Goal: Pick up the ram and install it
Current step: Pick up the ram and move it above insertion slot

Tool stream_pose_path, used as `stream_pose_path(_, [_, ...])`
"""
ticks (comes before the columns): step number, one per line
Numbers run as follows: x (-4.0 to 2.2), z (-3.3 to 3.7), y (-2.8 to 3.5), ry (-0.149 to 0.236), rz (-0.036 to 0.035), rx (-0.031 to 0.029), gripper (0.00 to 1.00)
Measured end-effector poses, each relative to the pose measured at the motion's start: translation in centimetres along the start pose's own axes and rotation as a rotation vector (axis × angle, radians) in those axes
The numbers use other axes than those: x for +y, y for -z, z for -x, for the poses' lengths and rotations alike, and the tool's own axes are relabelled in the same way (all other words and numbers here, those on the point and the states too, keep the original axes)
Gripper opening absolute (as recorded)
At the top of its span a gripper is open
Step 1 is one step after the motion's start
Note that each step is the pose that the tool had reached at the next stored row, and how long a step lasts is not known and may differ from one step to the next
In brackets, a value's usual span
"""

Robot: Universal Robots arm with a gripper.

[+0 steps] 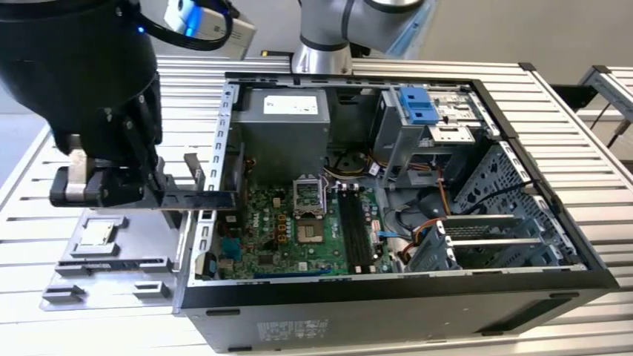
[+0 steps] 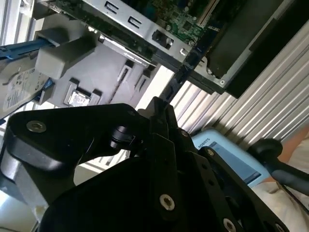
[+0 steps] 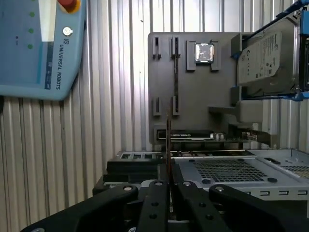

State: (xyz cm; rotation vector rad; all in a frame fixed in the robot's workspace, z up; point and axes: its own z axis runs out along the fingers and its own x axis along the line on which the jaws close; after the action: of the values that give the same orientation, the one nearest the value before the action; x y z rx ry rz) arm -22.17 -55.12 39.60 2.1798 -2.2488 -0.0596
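Note:
My gripper [image 1: 166, 198] is shut on the ram [image 1: 210, 199], a thin dark stick held level. It hangs at the exterior view's left of the open computer case [image 1: 396, 297], and its free end reaches the case's left wall. In the first wrist view the ram [image 3: 168, 145] shows edge-on, rising from between the black fingers [image 3: 155, 203]. In the second wrist view the ram [image 2: 179, 77] points from the gripper [image 2: 161, 110] toward the case's edge. The motherboard [image 1: 296, 237] lies inside the case, with its long black slots [image 1: 356, 230] beside the processor socket.
A grey parts tray [image 1: 109, 256] lies on the slatted table beside the case and carries a small square chip [image 3: 204, 52]. A silver hard drive in a blue frame [image 3: 265, 60] stands at the tray's edge. A light-blue teach pendant [image 3: 38, 43] rests on the table.

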Motion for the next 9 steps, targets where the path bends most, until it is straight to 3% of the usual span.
stream_pose_path(9, [-4.09,0.13,0.14,0.000,0.0050,0.0001,0.00])
